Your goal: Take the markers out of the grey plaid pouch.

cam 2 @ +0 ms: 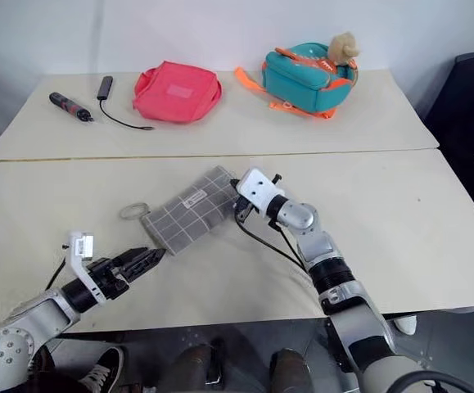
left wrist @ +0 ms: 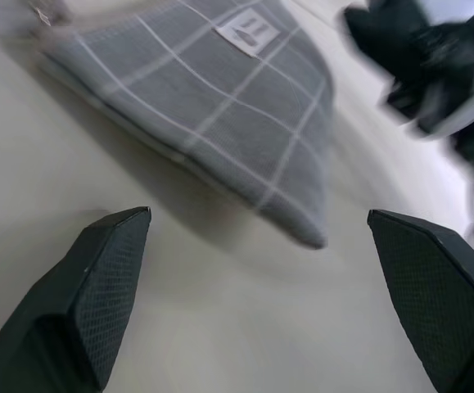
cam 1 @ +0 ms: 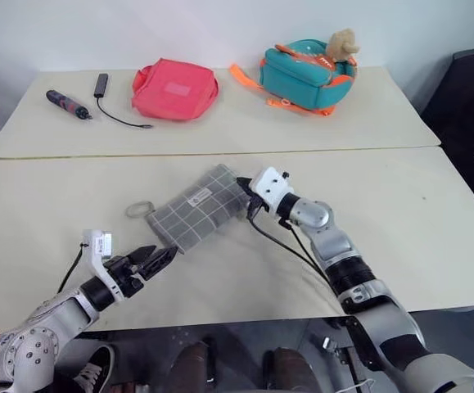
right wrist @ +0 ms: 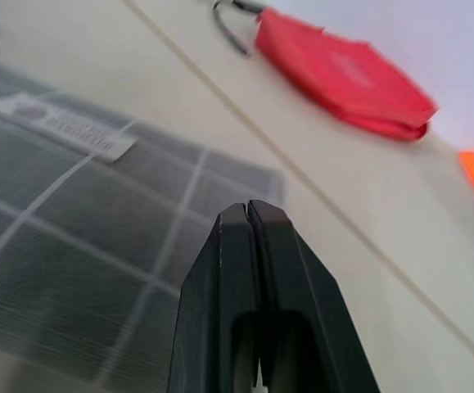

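Note:
The grey plaid pouch lies flat and slanted on the near table, its white label up and its cord loop at the left end. My left gripper hovers open just short of the pouch's near corner, which sits beyond its two spread fingers. My right gripper is at the pouch's far right end. Its fingers are shut tight together over the fabric edge, and nothing shows between them. The markers are hidden.
On the far table lie a pink-red pouch, a teal-orange backpack with a plush toy on it, and a dark tool beside a black cable. A seam joins the two tables. A dark chair stands at the right.

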`<state>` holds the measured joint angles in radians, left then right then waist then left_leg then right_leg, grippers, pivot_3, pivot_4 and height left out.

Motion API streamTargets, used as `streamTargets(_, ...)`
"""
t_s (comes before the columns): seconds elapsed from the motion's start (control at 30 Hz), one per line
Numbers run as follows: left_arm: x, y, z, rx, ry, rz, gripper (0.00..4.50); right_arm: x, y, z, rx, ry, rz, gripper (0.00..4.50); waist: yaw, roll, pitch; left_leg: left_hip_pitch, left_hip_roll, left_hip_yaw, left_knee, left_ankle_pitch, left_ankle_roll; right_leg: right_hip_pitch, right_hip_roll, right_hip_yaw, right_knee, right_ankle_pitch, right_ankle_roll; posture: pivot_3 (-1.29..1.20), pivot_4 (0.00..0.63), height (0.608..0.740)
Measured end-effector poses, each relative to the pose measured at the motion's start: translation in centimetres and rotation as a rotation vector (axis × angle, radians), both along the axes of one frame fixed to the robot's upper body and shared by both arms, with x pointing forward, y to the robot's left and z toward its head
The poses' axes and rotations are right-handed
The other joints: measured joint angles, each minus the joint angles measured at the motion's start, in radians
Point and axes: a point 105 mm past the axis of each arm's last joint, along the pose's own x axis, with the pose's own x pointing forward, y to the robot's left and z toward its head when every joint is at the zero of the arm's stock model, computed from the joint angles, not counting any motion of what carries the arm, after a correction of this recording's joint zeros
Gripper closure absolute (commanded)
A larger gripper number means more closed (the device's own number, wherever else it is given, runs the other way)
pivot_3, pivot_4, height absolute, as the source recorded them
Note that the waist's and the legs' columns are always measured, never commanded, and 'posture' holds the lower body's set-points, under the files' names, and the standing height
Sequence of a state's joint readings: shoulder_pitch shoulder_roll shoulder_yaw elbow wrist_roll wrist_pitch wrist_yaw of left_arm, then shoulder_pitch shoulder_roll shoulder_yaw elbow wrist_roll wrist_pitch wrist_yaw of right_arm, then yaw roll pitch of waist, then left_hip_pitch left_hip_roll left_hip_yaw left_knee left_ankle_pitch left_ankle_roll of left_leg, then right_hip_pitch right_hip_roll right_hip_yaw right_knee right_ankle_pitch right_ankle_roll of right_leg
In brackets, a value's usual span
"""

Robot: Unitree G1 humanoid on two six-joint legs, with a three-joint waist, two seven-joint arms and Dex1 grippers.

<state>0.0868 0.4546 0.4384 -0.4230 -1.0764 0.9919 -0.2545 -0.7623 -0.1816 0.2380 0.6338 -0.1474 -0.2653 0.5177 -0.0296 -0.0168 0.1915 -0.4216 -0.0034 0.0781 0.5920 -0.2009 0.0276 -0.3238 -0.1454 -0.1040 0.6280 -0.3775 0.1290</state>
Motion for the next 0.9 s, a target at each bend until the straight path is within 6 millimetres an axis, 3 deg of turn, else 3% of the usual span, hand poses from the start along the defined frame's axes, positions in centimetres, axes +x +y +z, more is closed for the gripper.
streamTargets(0.1, 0.0, 0.1, 0.0, -0.031, 0.025, 0.018, 0.0, 0.0, 0.5, -1.0, -0.096, -0.028, 0.011, 4.45, -0.001, 0.0, 0.0, 0.0, 0.0, 0.0, 0.001, 0.0, 0.0, 0.0, 0.002, 0.0, 0.0, 0.0, 0.0, 0.0, 0.15, 0.74)
streamTargets(0.3, 0.2, 0.2, 0.0, -0.108, 0.071, 0.035, 0.0, 0.0, 0.5, -1.1, -0.121, -0.053, 0.009, 4.45, -0.001, 0.0, 0.0, 0.002, 0.0, 0.0, 0.001, 0.0, -0.001, 0.001, 0.004, 0.001, 0.0, 0.0, 0.0, 0.0, 0.15, 0.74)
streamTargets(0.5, 2.0, -0.4, 0.4, -0.256, 0.131, 0.048, 0.0, -0.1, 0.5, -1.2, -0.125, -0.051, 0.021, 4.45, 0.002, -0.001, -0.001, 0.001, 0.0, -0.003, 0.002, 0.0, -0.002, 0.003, 0.003, 0.002, 0.0, 0.0, 0.0, 0.0, 0.15, 0.74)
streamTargets(0.9, 3.9, -1.5, 0.7, -0.284, 0.201, 0.023, 0.0, -0.5, 0.8, -1.1, -0.119, -0.039, 0.043, 4.45, 0.005, 0.0, -0.001, 0.001, -0.001, -0.004, 0.002, 0.001, -0.002, 0.003, 0.005, 0.002, 0.001, 0.0, 0.0, 0.0, 0.15, 0.74)
